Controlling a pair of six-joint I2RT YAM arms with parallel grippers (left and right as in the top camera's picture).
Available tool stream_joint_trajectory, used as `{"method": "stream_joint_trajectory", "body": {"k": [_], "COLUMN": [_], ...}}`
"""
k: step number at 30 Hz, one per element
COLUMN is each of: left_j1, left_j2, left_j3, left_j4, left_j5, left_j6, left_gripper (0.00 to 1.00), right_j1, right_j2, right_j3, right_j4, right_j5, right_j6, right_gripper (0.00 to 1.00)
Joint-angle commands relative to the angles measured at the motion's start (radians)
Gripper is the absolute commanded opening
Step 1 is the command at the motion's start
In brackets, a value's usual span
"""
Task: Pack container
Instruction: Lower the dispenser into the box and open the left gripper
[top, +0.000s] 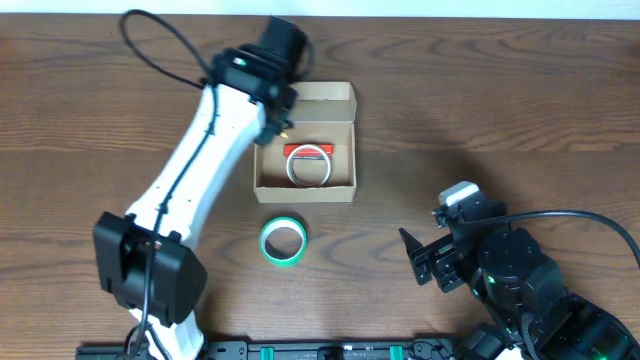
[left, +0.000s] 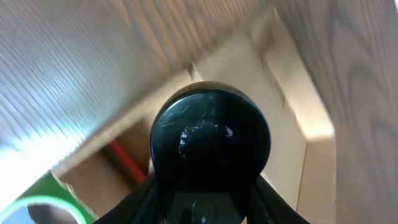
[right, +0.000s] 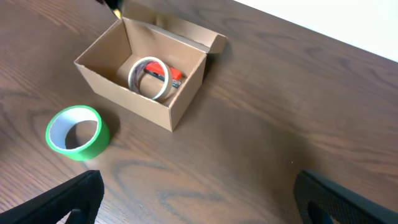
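Container: the small tan cardboard box (top: 305, 193) is sitting open on the wooden tabletop (top: 500, 120), a little left of centre. Its lid flap (top: 322, 95) is folded back along the far edge.
Inside the container: a white tape roll (top: 291, 166) is leaning on its edge, with a red item (top: 310, 150) lying just behind it against the far wall.
Green tape roll: it (right: 84, 144) is lying flat on the tabletop just in front of the box, outside it and apart from its front wall.
Left hand: it (top: 277, 112) is reaching over the box's far left corner, by the lid flap. A glossy black round object (left: 210, 146) is covering the middle of the left wrist view, so I cannot tell whether the fingers are spread or closed, or whether they are gripping anything.
Right hand: it (top: 418, 258) is hovering near the front right of the tabletop, well apart from the box. Its fingers (right: 74, 198) are showing spread wide in the right wrist view, released and carrying nothing.
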Motion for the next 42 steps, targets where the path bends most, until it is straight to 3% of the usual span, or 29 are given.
{"method": "stream_joint_trajectory", "body": {"k": [1,15,25,32,42], "left_j1": [-0.066,-0.123,-0.123,-0.117,-0.096], "left_j2": [-0.001,0.095,0.165,0.165,0.165], "left_j3": [0.014,0.0,-0.036,-0.112,-0.156], "left_j4": [-0.007,-0.014,-0.013,-0.01,0.001], "left_j5": [-0.035,-0.037,0.006,0.01,0.036], "left_j6": [-0.017,-0.04,-0.132,-0.208,-0.215], "left_gripper": [0.38,0.38,0.38,0.43,0.47], "right_j1": [-0.002,-0.002,-0.002,-0.002,-0.002], "right_j2": [0.0,0.0,0.0,0.0,0.0], "right_j3": [0.0,0.0,0.0,0.0,0.0], "right_j4": [0.002,0.002,0.002,0.002,0.002], "right_j5": [0.003,0.003,0.003,0.003,0.003], "right_j6": [0.007,0.007,0.007,0.007,0.007], "right_gripper": [0.99,0.99,0.99,0.99,0.99]}}
